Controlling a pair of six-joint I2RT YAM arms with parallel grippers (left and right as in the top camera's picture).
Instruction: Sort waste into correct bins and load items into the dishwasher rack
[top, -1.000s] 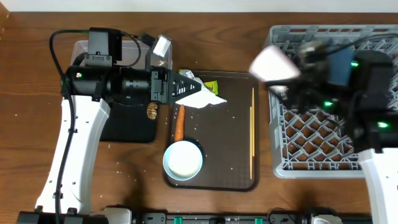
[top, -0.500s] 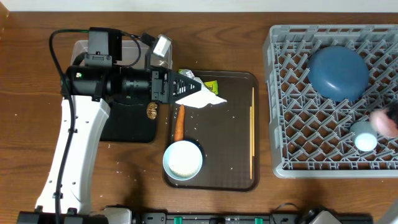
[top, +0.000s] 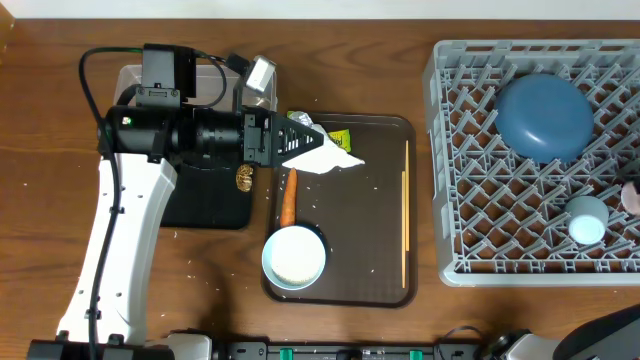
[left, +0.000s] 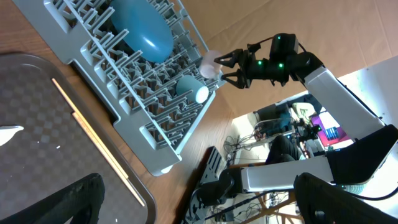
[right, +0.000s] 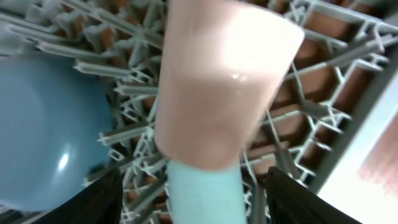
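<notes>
R gripper (left: 221, 68) has let go of pink cup (right: 224, 81) in rack (right: 329, 50).
Blue cup (right: 202, 193) is sitting just below.

Top-down overhead; rack (top: 470, 220) common to both wrist views

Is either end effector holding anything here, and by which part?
The right end effector has let go of the pink cup and holds nothing. The left end effector is open and holds nothing.
</notes>
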